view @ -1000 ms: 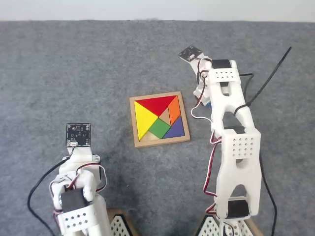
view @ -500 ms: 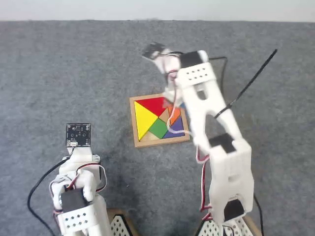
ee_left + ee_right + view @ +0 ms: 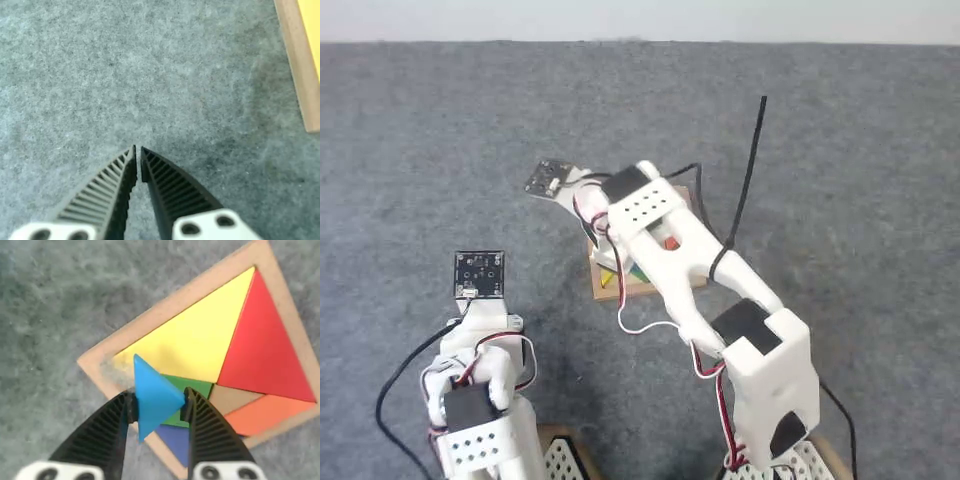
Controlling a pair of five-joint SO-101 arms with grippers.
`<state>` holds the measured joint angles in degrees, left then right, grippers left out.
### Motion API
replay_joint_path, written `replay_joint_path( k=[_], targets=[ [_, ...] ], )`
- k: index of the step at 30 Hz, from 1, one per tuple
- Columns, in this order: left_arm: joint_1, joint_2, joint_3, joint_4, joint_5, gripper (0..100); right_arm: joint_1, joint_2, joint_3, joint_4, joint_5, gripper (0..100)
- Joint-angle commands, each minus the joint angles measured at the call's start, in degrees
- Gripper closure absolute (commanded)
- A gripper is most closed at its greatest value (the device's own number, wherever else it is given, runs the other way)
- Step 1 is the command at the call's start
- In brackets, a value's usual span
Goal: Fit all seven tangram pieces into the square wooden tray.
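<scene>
The square wooden tray (image 3: 150, 315) holds a large yellow triangle (image 3: 200, 340), a large red triangle (image 3: 262, 345), a green square (image 3: 201, 386), an orange piece (image 3: 270, 415) and a purple piece (image 3: 172, 437). A bare tan triangular gap (image 3: 232, 397) shows in its middle. My right gripper (image 3: 157, 402) is shut on a small blue triangle (image 3: 152, 395), held just above the tray's green and yellow pieces. In the high view the right arm (image 3: 650, 225) covers most of the tray (image 3: 605, 293). My left gripper (image 3: 138, 152) is shut and holds nothing, low over the carpet beside the tray's corner (image 3: 295, 65).
Grey carpet (image 3: 440, 130) covers the whole table. The left arm (image 3: 475, 380) stands folded at the near left, apart from the tray. A black cable tie (image 3: 752, 150) sticks up from the right arm.
The right arm has swung leftward from beside the tray's right edge to over the tray, carrying the blue triangle. The left arm has not moved.
</scene>
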<state>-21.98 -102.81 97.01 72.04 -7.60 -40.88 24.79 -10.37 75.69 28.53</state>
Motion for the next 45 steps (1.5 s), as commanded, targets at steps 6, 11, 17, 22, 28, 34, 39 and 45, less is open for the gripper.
replay_joint_path(
  k=[6,11,17,22,28,34,39,45],
  targets=[
    [-0.2,-1.1,-0.5,0.3,-0.5,98,-2.9,-3.9,5.7,-8.4,12.0,93.4],
    [-0.2,-1.1,-0.5,0.3,-0.5,98,-2.9,-3.9,8.0,-8.0,17.0,93.4],
    [-0.2,-1.1,-0.5,0.3,-0.5,98,-2.9,-3.8,8.7,-8.1,17.3,93.2],
    [-0.2,-1.1,-0.5,0.3,-0.5,98,-2.2,-3.7,8.8,-8.0,18.0,93.0],
    [-0.2,-1.1,-0.5,0.3,-0.5,98,0.3,-3.7,8.8,-8.0,19.4,92.9],
    [-0.2,-1.1,-0.5,0.3,-0.5,98,0.2,-3.7,8.9,-8.0,20.8,92.8],
    [-0.2,-1.1,-0.5,0.3,-0.5,98,-0.4,-3.7,8.9,-6.9,21.0,92.8],
    [-0.2,-1.1,-0.5,0.3,-0.5,98,-1.1,-3.9,8.6,-5.6,21.0,82.2]
  ],
)
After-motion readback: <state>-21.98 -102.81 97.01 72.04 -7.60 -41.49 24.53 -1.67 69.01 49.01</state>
